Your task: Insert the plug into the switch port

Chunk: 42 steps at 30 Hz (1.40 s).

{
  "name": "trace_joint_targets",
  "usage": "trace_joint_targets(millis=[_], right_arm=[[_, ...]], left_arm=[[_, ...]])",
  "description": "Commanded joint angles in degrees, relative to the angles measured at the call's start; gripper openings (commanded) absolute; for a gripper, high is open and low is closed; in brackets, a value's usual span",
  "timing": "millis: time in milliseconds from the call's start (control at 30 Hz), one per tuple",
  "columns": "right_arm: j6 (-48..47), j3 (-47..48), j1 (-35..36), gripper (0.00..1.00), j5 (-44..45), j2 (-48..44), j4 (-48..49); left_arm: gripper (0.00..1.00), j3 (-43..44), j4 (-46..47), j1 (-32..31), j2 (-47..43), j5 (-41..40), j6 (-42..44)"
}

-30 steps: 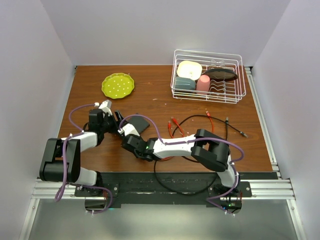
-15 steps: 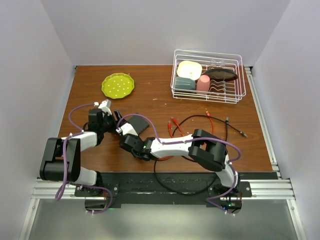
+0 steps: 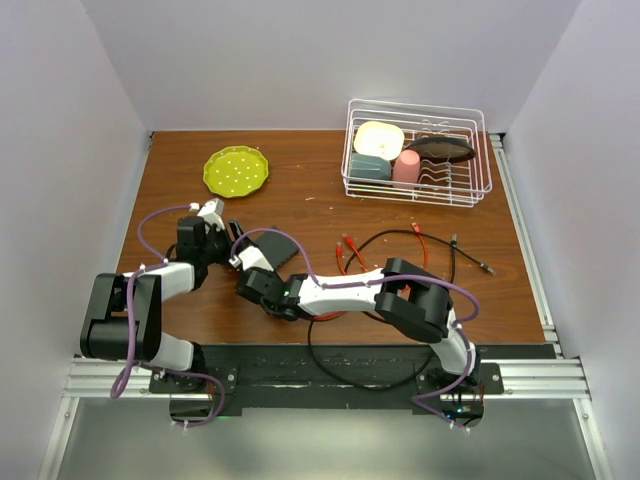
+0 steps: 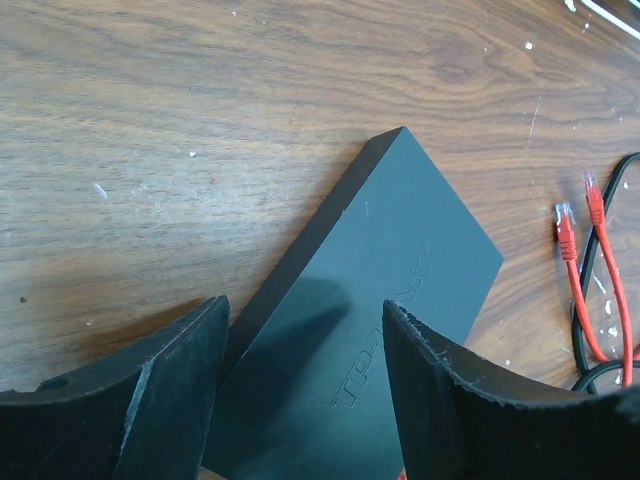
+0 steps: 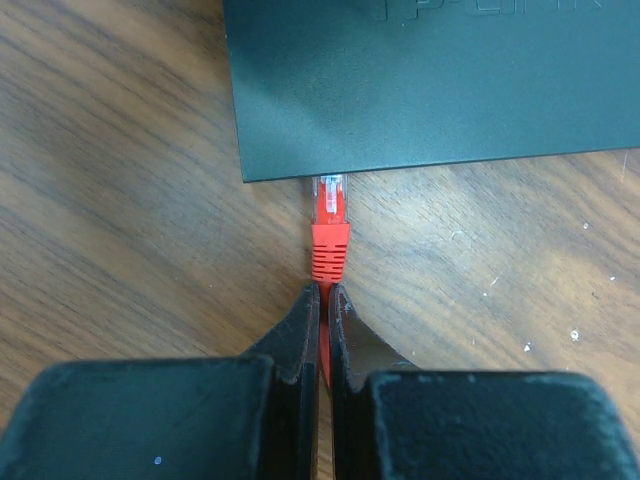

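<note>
The flat black switch box (image 3: pixel 284 247) lies left of the table's middle. My right gripper (image 5: pixel 325 292) is shut on a red cable just behind its plug (image 5: pixel 329 225). The plug's clear tip touches the box's (image 5: pixel 430 80) near edge close to its left corner. The switch port itself is hidden under that edge. My left gripper (image 4: pixel 305 335) is open and straddles the near end of the box (image 4: pixel 400 250): one finger beside its long edge, the other over its top. In the top view both grippers (image 3: pixel 232 238) (image 3: pixel 248 266) meet at the box's left side.
A yellow-green plate (image 3: pixel 236 171) lies at the back left. A white wire dish rack (image 3: pixel 345 160) with cups and bowls stands at the back right. Loose red and black cables (image 3: pixel 400 245) with spare red plugs (image 4: pixel 566 226) sprawl right of the box.
My right arm has slid a little left and forward with the plug, toward the box. The box has turned slightly. The left arm has hardly moved.
</note>
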Motion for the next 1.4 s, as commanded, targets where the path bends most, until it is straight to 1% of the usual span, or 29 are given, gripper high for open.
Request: trace_joint_targets(millis=[0, 200, 567, 833, 1367], right_arm=[[-1.1, 3.78, -0.57, 0.0, 0.89, 0.4, 2.81], [-1.62, 5.45, -1.63, 0.0, -1.31, 0.05, 3.95], [-1.71, 7.12, -2.68, 0.0, -2.28, 1.11, 6.15], [-0.92, 7.12, -3.39, 0.0, -1.67, 2.42, 9.23], [-1.71, 10.37, -5.85, 0.0, -1.23, 3.13, 10.72]], left_arm=[[0.66, 1.32, 1.39, -0.13, 0.49, 3.72, 1.17], [0.65, 1.23, 1.65, -0.13, 0.76, 4.42, 1.44], [0.58, 1.32, 2.18, -0.13, 2.51, 6.09, 1.52], [0.54, 0.79, 2.62, -0.13, 2.78, 7.06, 1.0], [0.49, 1.23, 2.8, -0.13, 7.08, 9.78, 0.38]])
